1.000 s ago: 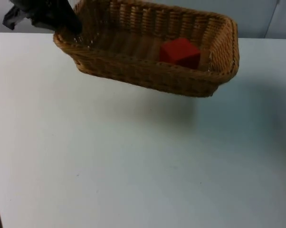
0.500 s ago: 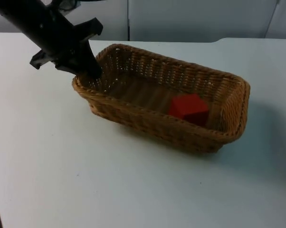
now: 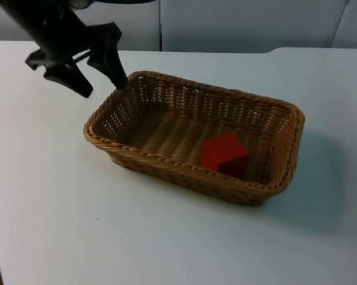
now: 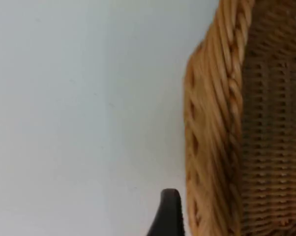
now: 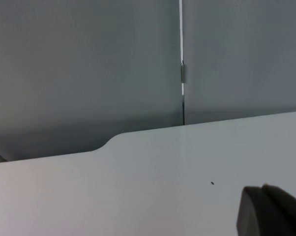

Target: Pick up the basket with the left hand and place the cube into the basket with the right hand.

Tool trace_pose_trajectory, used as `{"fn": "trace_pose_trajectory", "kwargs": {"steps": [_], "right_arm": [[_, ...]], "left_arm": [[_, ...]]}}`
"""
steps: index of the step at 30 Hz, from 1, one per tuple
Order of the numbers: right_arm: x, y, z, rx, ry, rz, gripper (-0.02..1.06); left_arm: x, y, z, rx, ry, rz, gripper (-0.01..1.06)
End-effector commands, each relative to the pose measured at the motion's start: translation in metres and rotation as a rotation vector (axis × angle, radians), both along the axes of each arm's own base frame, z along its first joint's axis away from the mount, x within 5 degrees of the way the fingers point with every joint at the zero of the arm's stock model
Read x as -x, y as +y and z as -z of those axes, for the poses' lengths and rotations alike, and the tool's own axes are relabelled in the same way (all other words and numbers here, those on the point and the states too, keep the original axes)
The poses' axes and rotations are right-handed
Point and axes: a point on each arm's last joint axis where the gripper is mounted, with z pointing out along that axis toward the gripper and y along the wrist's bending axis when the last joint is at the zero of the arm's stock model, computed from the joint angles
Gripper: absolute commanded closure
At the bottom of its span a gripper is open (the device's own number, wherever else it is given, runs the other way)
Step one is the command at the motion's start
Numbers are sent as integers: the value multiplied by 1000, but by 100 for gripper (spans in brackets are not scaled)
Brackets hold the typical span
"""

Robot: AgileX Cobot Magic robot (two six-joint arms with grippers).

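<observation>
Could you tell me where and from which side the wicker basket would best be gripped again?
Probably the short end wall of the basket, from above: the open left gripper hangs just beyond it, the rim is thin enough to straddle, and the red cube lies toward the other end.

No readable text, label, brand, number or sign anywhere: none on the wicker basket [image 3: 184,119], the red cube [image 3: 224,155], the white table top [image 3: 77,225], the grey partition wall [image 5: 89,64] or the black arms.
</observation>
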Motion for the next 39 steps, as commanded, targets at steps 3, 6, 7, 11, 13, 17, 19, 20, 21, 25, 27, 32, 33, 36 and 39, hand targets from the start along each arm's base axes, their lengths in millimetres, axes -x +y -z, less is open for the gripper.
{"fn": "trace_pose_trajectory", "kwargs": {"steps": [3, 6, 7, 11, 13, 17, 19, 20, 21, 25, 27, 32, 33, 36, 39], "right_arm": [[4, -4, -11, 44, -47, 9, 104], [8, -6, -15, 92, -51, 13, 104], [11, -7, -19, 126, -59, 17, 104], [26, -11, -40, 226, -116, 49, 104], [53, -11, -72, 257, -220, 115, 104], [106, -9, -115, 285, -336, 218, 104], [154, -5, -137, 313, -393, 277, 104], [174, -4, -140, 332, -412, 303, 104], [174, -4, -140, 332, -412, 303, 104], [266, 5, -139, 389, -595, 413, 104], [286, 9, -130, 398, -633, 418, 104], [350, 22, -80, 397, -684, 418, 104], [359, 24, -68, 382, -683, 416, 104], [388, 32, -35, 264, -659, 410, 104], [399, 43, -16, 158, -630, 323, 104]], "left_arm": [[-12, 11, -70, -136, -169, -41, 44], [-13, 19, -103, -208, -254, -75, 62], [-11, 21, -120, -229, -291, -89, 73], [5, 26, -171, -243, -392, -95, 105], [19, 28, -197, -250, -436, -108, 105], [54, 38, -244, -291, -498, -142, 105], [80, 43, -273, -300, -564, -159, 105], [97, 46, -287, -306, -595, -168, 105], [97, 46, -287, -306, -595, -168, 105], [169, 57, -325, -283, -733, -196, 105], [185, 58, -328, -268, -766, -201, 105], [263, 63, -311, -182, -916, -193, 105], [281, 64, -302, -163, -942, -187, 105], [326, 69, -269, -154, -992, -178, 105], [353, 73, -248, -155, -1005, -181, 105]]}}
